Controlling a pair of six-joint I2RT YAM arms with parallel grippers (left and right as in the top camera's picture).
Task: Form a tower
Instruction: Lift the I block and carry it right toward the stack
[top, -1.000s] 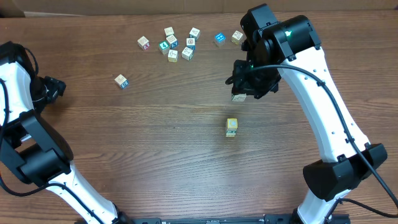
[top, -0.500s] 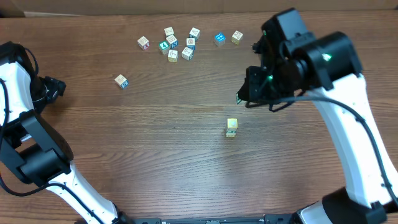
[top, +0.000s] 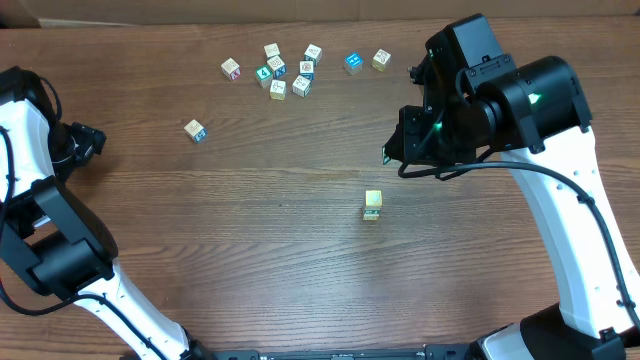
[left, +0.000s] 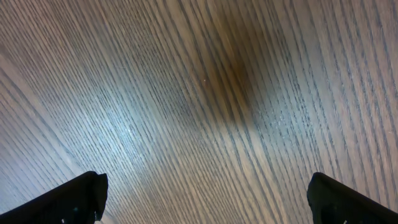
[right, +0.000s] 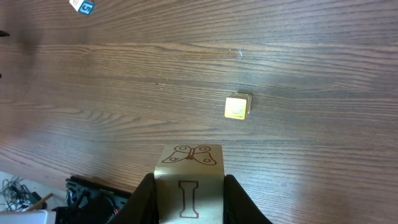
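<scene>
**Placement pending: carried cube not yet over the tower**

The left tool is released, jaws wide over bare desk; leave it idle. The tower stands at frame centre, well apart from the loose cubes at upper left. The right tool, up and right of the tower, is clenched on a butterfly cube. Recommendation: centre the cube squarely over the top face, match edges, lower slowly, release once seated.

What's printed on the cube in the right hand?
The cube shows a brown butterfly and letter I; right wrist view.
</scene>
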